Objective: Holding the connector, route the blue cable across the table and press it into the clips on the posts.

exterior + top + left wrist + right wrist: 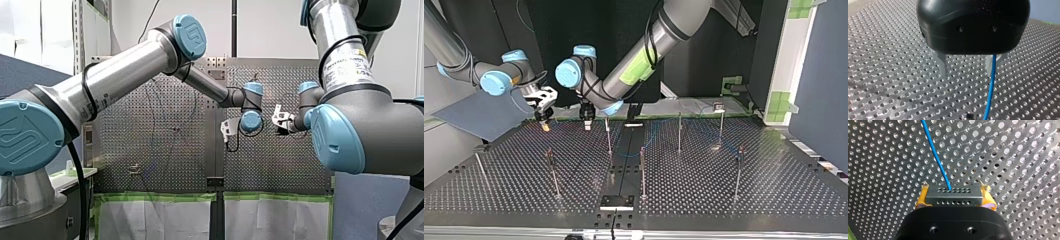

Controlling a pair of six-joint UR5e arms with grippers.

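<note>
Right wrist view shows my right pincer (pixel 955 192) clamped on the grey connector (pixel 953 196), the blue cable (pixel 935 155) running ahead over the counter (pixel 1010 157), while my left pincer (pixel 966 67) stands open, the cable beside one finger; clipping it to the rest of the posts (pixel 679 132) seemingly remains.

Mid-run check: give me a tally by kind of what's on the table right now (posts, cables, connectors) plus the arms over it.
Posts: 7
Blue cable: 1
Connector: 1
Robot arms: 2
Total: 11
</note>
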